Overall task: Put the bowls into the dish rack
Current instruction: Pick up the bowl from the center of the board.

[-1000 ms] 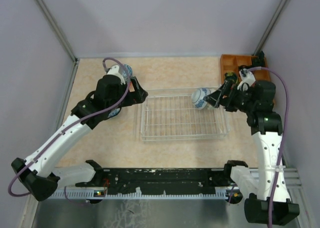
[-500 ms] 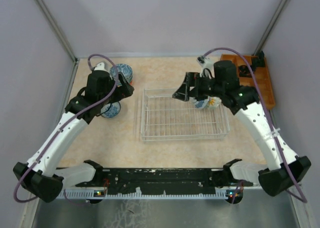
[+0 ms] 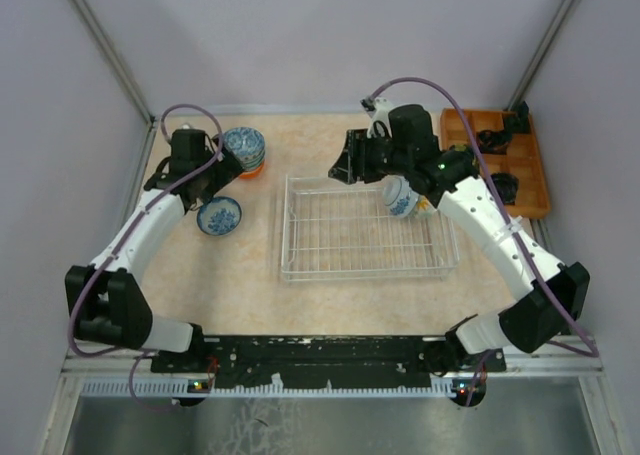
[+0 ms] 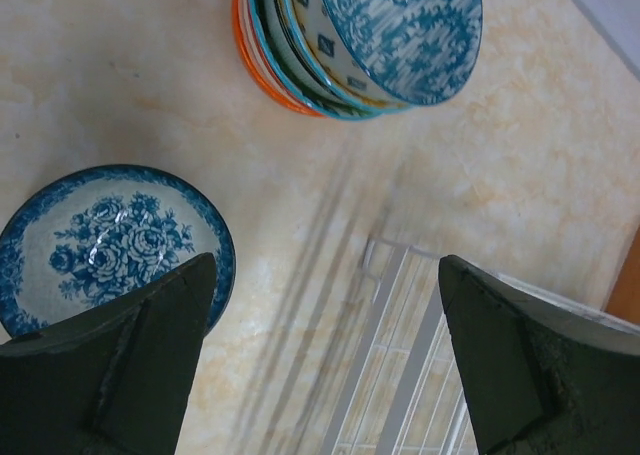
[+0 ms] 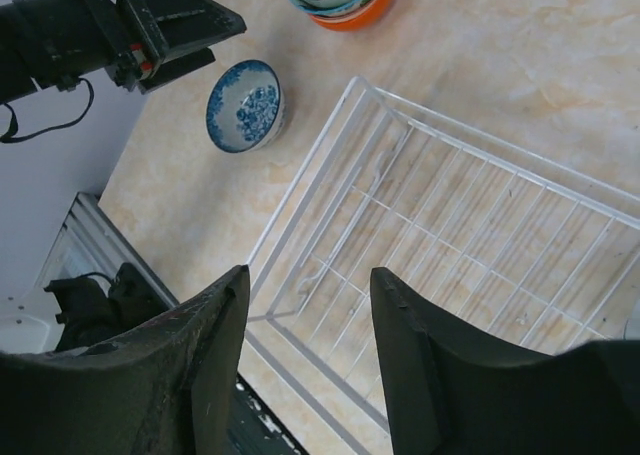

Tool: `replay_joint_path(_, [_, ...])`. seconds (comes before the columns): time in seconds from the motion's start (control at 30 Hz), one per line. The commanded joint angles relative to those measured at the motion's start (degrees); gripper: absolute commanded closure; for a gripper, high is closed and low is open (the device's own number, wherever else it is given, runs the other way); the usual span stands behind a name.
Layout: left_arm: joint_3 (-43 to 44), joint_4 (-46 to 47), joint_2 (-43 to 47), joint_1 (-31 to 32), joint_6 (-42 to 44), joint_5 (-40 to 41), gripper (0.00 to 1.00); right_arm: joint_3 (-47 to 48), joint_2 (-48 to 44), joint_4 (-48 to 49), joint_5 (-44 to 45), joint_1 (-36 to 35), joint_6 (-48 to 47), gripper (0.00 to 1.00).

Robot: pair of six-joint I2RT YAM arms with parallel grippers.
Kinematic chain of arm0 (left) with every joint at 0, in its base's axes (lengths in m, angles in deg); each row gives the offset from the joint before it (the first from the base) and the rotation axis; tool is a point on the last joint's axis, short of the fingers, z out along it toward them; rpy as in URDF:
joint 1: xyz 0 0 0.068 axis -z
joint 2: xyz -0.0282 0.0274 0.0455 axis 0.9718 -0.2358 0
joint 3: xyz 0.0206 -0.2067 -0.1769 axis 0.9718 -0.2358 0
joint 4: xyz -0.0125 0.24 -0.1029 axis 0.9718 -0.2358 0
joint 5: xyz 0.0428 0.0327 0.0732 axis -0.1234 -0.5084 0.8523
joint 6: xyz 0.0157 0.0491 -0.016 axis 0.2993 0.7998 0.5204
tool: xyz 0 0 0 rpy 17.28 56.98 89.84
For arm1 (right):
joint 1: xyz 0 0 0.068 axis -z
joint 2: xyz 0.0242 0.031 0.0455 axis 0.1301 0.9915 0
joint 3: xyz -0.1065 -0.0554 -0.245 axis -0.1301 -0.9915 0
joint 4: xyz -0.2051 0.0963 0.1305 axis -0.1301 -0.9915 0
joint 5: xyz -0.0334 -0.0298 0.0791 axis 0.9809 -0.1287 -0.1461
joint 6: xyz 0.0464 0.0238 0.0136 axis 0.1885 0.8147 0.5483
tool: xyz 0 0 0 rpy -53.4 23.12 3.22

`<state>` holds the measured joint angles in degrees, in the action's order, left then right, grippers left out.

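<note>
A stack of bowls (image 3: 243,147) with an orange one at the bottom stands at the far left, and a single blue-flowered bowl (image 3: 219,216) sits in front of it. My left gripper (image 3: 222,172) hovers between them, open and empty; its wrist view shows the stack (image 4: 370,45), the single bowl (image 4: 110,240) and a corner of the dish rack (image 4: 400,375) around the left gripper (image 4: 325,265). Another bowl (image 3: 400,196) lies on its side at the far right of the dish rack (image 3: 350,240). My right gripper (image 3: 338,167) hangs over the rack's far-left part (image 5: 450,225); the right gripper (image 5: 308,275) is open and empty.
An orange wooden tray (image 3: 490,160) holding black items stands at the far right, close to the right arm. Grey walls close in the table on three sides. The left arm's gripper (image 5: 170,20) shows at the upper left of the right wrist view.
The right arm has left the bowl in the rack and swung left over its far-left part, its jaws narrowing. The left arm has drawn back left toward the stack.
</note>
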<state>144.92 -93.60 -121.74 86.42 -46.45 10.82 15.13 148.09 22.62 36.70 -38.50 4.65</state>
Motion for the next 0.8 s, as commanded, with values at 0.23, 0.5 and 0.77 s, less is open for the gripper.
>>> replay_joint_path(0.23, [6.9,6.3,-8.1,-4.8,-8.1,3.6,0.14,2.6,-1.5,3.5,2.8,-0.3,-6.8,0.48])
replay_joint_path(0.5, [12.5,6.3,-15.7,-5.1,-8.2,2.4,0.48,-1.1,-4.3,4.0,2.5,-0.3,-7.7,0.48])
replay_joint_path(0.77, [17.7,5.1,-19.6,-5.2,-6.6,3.7,0.52,-3.1,-4.8,5.0,1.9,-0.3,-8.2,0.48])
